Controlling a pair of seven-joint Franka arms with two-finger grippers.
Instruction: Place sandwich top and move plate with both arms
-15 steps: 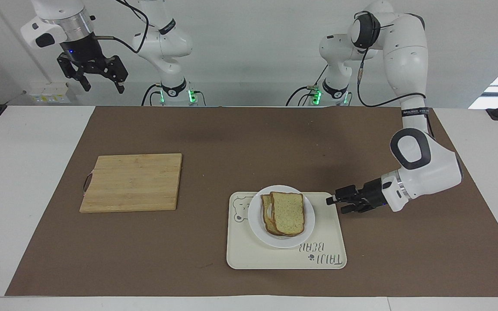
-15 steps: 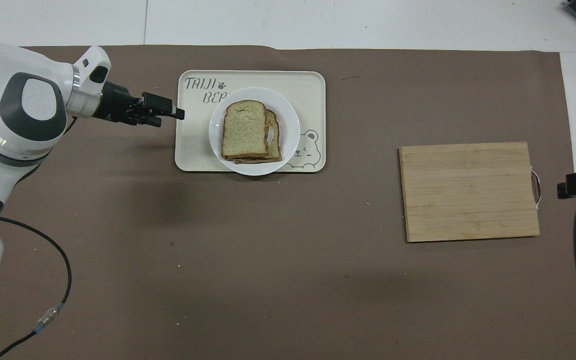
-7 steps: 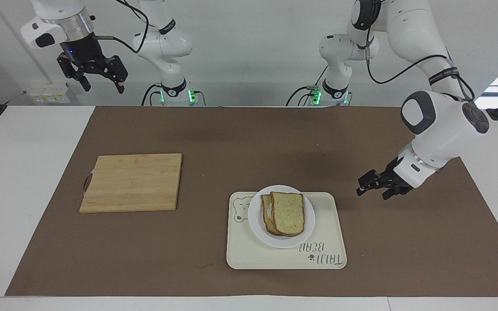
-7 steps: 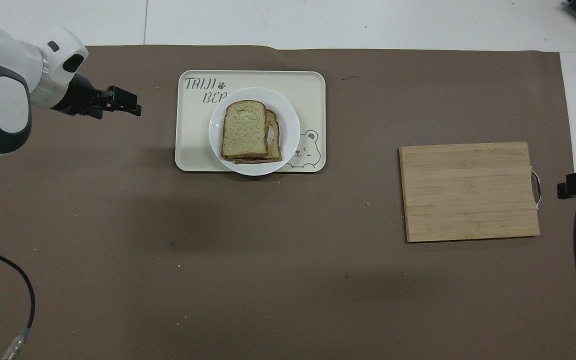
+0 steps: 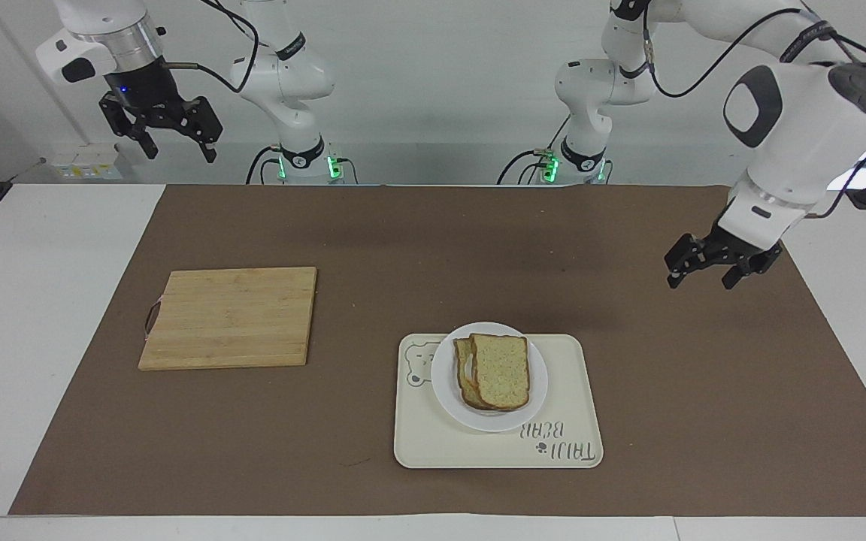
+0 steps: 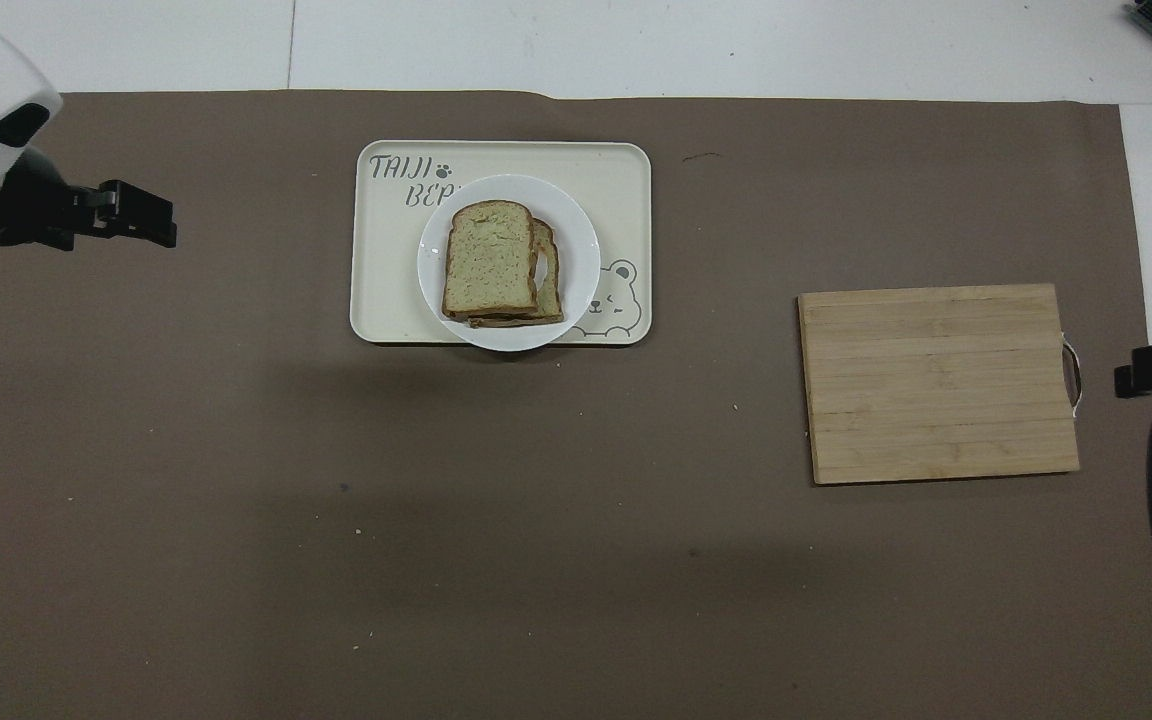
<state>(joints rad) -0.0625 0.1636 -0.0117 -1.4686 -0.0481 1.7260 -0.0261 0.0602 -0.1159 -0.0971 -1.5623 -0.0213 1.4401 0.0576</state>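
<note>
The sandwich top (image 5: 502,370) lies on the darker slice (image 5: 464,372) underneath it, shifted a little toward the left arm's end so that the lower slice peeks out, and the stack sits on the plate (image 5: 531,398). The plate in turn rests on the cream tray (image 5: 576,406), covering most of the part of the tray nearer the robots and overhanging that edge slightly. Judging from this layout, both placing steps look done: bread on the sandwich, plate on the tray, with nothing held by either arm. The left hand (image 5: 713,270) hangs in the air over the brown mat (image 5: 403,240), well apart from the tray toward the left arm's end of the desk, its fingers spread and empty. The right hand (image 5: 175,143) waits high up, past the cutting board (image 5: 230,317) as measured from the tray, also spread and empty. What seems left is only parking the left arm. The tray carries the readable words "TAIJI BEAR" (image 6: 414,180) with a paw mark, plus a bear face drawing (image 6: 614,300) at 1 corner.
</note>
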